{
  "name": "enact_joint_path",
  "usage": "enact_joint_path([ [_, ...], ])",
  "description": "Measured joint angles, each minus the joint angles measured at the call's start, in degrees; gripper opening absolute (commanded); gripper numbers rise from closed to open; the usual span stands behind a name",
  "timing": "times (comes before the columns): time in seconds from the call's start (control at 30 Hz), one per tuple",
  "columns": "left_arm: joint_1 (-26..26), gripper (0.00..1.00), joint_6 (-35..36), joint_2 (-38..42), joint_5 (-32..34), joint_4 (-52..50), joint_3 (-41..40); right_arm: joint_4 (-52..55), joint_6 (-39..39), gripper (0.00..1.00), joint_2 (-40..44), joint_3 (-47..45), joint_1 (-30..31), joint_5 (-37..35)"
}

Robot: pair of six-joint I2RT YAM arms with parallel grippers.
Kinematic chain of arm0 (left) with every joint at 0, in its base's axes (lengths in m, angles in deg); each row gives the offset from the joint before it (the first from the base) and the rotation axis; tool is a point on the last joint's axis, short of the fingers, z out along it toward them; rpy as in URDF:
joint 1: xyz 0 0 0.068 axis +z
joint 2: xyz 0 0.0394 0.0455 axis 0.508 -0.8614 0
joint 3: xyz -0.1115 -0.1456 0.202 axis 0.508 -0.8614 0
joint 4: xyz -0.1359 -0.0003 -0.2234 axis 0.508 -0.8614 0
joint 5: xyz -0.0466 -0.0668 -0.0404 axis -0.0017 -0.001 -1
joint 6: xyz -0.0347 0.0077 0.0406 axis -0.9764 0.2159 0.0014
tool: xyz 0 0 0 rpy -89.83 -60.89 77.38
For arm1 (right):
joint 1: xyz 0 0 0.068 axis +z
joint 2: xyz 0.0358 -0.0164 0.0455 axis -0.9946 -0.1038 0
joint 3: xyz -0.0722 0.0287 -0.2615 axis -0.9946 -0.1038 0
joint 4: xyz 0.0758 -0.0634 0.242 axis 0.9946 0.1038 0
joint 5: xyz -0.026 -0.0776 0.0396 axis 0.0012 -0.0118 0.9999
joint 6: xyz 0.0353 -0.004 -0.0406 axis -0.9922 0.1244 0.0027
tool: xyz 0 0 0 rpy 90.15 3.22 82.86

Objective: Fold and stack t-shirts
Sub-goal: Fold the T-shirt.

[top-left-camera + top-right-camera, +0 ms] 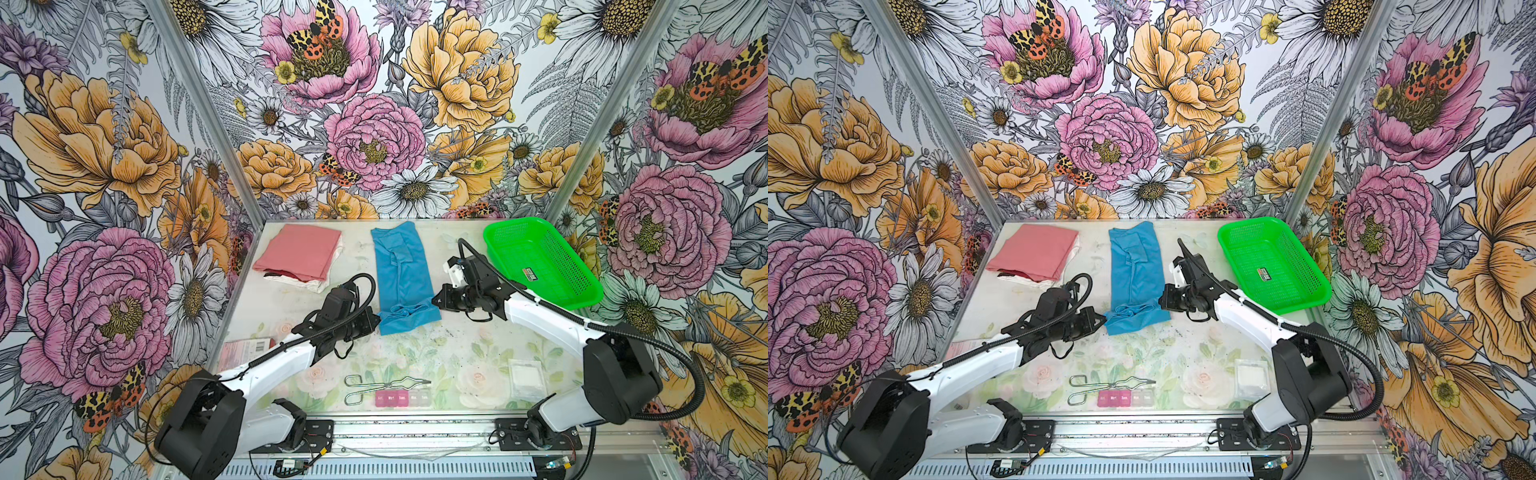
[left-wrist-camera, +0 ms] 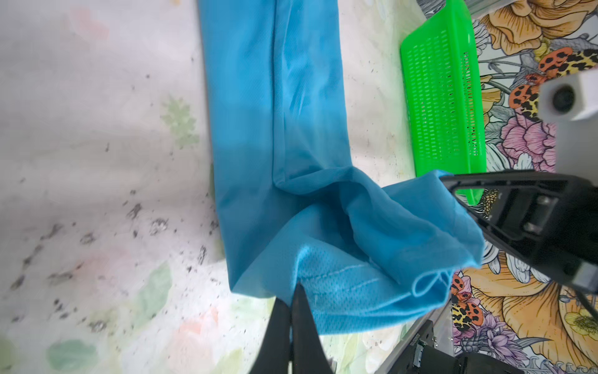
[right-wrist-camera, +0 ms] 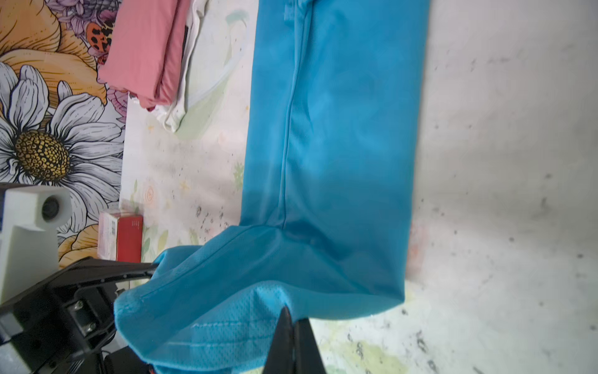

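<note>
A sky-blue t-shirt (image 1: 401,266) (image 1: 1136,270) lies as a long narrow strip down the middle of the table, sides folded in. Its near hem is lifted off the table between the two grippers. My left gripper (image 1: 377,321) (image 2: 296,291) is shut on the hem's left corner. My right gripper (image 1: 434,300) (image 3: 288,312) is shut on the hem's right corner. The blue cloth (image 2: 278,129) (image 3: 339,129) stretches away flat from both. A folded salmon-pink t-shirt (image 1: 297,251) (image 1: 1034,249) (image 3: 142,55) tops a stack at the back left, with white and dark cloth under it.
A green mesh basket (image 1: 540,262) (image 1: 1273,262) (image 2: 443,107) stands at the back right. Metal tongs (image 1: 382,386), a pill organizer (image 1: 401,398) and a white gauze square (image 1: 527,378) lie near the front edge. A red box (image 1: 245,349) (image 3: 121,238) sits at the left edge.
</note>
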Motion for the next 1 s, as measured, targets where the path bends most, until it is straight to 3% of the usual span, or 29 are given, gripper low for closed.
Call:
enact_joint_path([
  [0.4,7.9,0.00,5.6,-23.1,-6.8,3.5,18.3,-0.1,2.6,0.00,-25.2,20.2,-6.6,6.2],
  [0.7,11.9,0.00,7.9,-35.4,-9.9,2.8,28.1,0.3,2.6,0.00,-32.8,30.1,-9.4,9.7],
  [1.0,14.0,0.00,10.4,-41.7,-12.0,-0.6,36.7,1.2,2.1,0.00,-38.5,36.8,-10.9,11.0],
])
